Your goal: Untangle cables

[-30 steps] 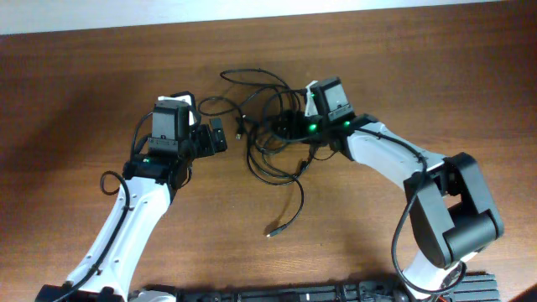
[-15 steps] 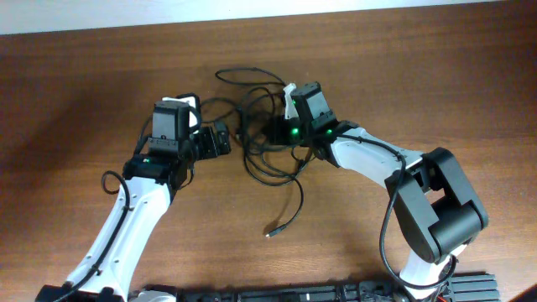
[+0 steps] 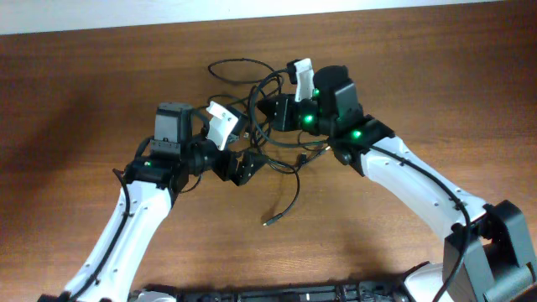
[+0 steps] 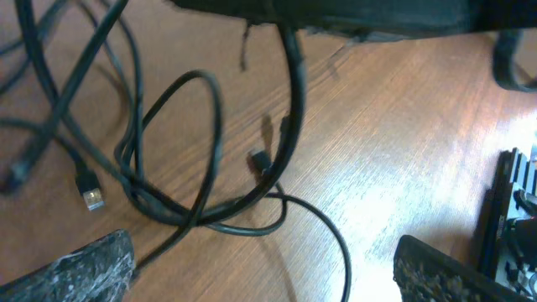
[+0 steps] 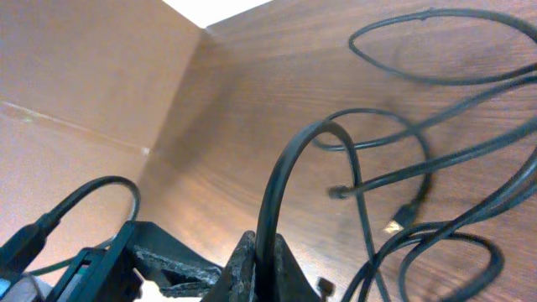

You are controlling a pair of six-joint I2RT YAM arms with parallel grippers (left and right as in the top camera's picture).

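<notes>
Black cables (image 3: 267, 143) lie tangled in loops on the brown table, and one loose strand trails to a plug end (image 3: 268, 222) near the front. My right gripper (image 3: 263, 111) is over the back of the tangle, shut on one cable. In the right wrist view that cable (image 5: 289, 168) rises in an arch from between the pinched fingers (image 5: 245, 270). My left gripper (image 3: 242, 166) is open just left of the tangle. In the left wrist view, loops (image 4: 208, 143) and a small plug (image 4: 91, 198) lie ahead of its wide-apart fingers (image 4: 84, 268), with one strand crossing between them.
The table's pale far edge (image 3: 268, 17) runs along the back. Thicker black wires run along both arms (image 3: 126, 210). The two grippers are close together over the tangle, and the left arm's black body (image 5: 126, 256) shows in the right wrist view.
My right gripper has shut on a cable and swung left and back with it, pulling loops along. The left arm has moved right to the tangle's edge, still open.
</notes>
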